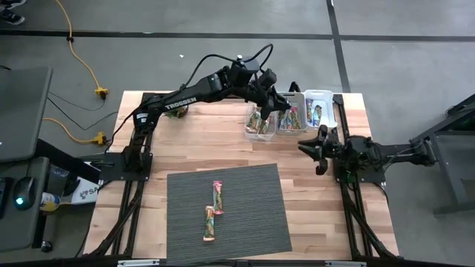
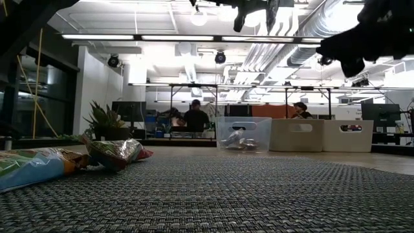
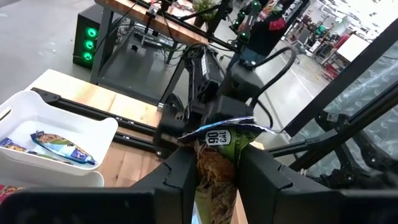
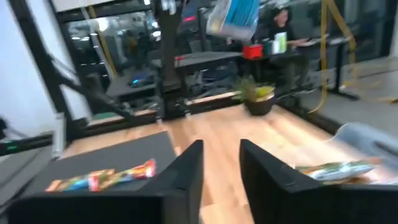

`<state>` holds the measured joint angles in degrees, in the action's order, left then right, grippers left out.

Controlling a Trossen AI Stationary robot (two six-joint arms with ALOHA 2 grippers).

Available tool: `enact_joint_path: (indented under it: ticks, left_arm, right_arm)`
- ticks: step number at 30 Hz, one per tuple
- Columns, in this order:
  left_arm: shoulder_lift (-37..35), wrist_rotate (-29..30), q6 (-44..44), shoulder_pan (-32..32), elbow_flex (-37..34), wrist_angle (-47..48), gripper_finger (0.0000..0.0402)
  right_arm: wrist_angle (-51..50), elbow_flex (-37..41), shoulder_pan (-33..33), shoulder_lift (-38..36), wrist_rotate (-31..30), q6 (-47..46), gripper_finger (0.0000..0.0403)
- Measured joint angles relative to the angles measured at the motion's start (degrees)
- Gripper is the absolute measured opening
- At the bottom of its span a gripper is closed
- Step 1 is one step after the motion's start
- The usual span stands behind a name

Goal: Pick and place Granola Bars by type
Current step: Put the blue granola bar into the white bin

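My left gripper reaches over the bins at the table's far edge, above the clear bin, and is shut on a green and tan granola bar. Two more bars lie flat on the grey mat. The clear bin, the middle bin and the white bin each hold wrapped bars. My right gripper is open and holds nothing. It hovers right of the mat, near the bins, and points left across the bare wood. My left gripper pinches the green and tan bar between its two fingers. The bar's crimped end marked 90 CAL sticks out past the fingertips. The bar is lifted clear, over the bins.
A small potted plant stands on the wood at the table's far left. The right arm's base sits at the table's right edge. Bare wood lies between the mat and the bins. People work at benches in the room beyond.
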<state>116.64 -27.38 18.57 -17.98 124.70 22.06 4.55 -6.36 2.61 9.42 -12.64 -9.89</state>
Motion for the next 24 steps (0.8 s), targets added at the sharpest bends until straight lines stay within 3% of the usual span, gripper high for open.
enact_joint_path:
  ticks: [8, 12, 15, 21, 24]
  left_arm:
    - [-0.02, -0.37, 0.09, 0.00, 0.00, 0.02, 0.0094]
    - [-0.02, -0.81, 0.09, 0.00, 0.00, 0.02, 0.0094]
    - [-0.02, -2.69, 0.07, 0.00, 0.00, 0.02, 0.0094]
    - [-0.02, -10.26, -1.01, 0.02, 0.00, 0.00, 0.0094]
    - [-0.02, -11.99, -1.96, 0.40, 0.00, 0.00, 0.0094]
  right_arm:
    - [0.27, -5.49, -0.85, 4.97, -8.56, 2.45, 0.0175]
    - [3.15, -8.29, -4.73, 11.30, -8.45, 1.10, 0.0202]
    - [3.41, -11.64, -9.46, 17.24, -2.62, -2.05, 0.0210]
    - [3.94, -20.06, -17.70, 28.74, 19.43, -7.96, 0.0213]
    - [5.94, -23.99, -19.27, 32.44, 24.84, -7.79, 0.0214]
